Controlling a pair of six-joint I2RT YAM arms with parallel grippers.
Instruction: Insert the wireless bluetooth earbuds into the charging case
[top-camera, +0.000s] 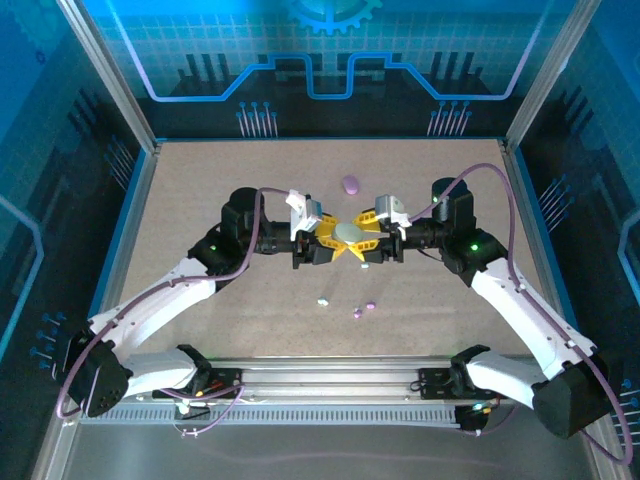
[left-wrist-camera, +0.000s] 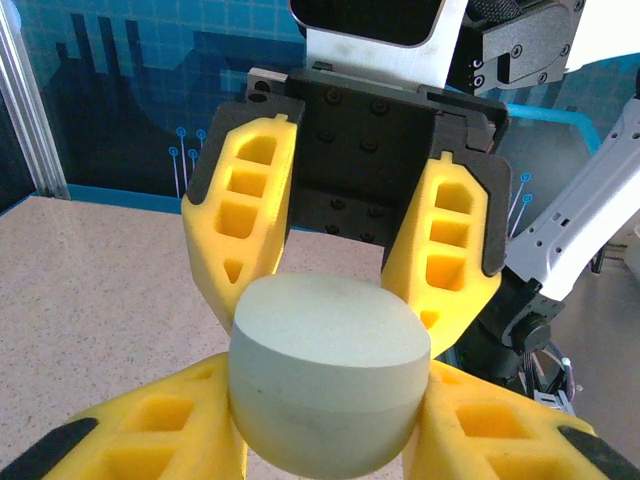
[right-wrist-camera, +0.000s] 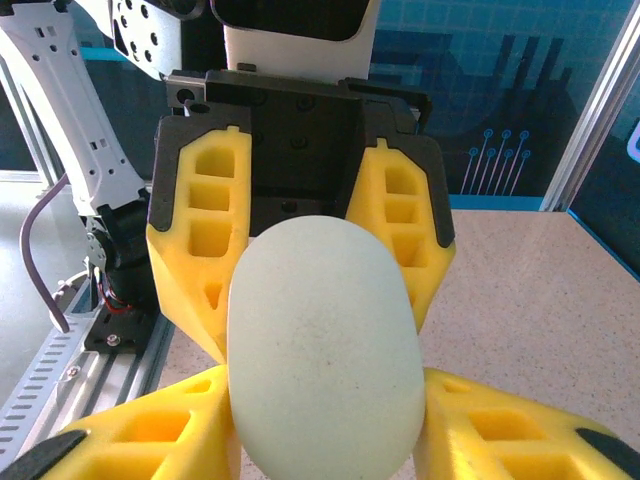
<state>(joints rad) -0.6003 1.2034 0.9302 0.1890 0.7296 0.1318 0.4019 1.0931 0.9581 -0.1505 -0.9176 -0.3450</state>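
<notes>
Left tool (left-wrist-camera: 325, 435): clamped on the mint charging case (top-camera: 350, 234), held above the bench (top-camera: 200, 200), probably so the closed case stays steady between both tools. Right tool (right-wrist-camera: 325, 440): fingers flank the same case from the opposite side; gripping or merely touching, cannot tell. Earbuds (top-camera: 357, 313): loose on the bench, toward the arm bases from the case, none inserted. Left arm (top-camera: 170, 295), right arm (top-camera: 520, 300): reached inward, wrists meeting head-on at the case.
</notes>
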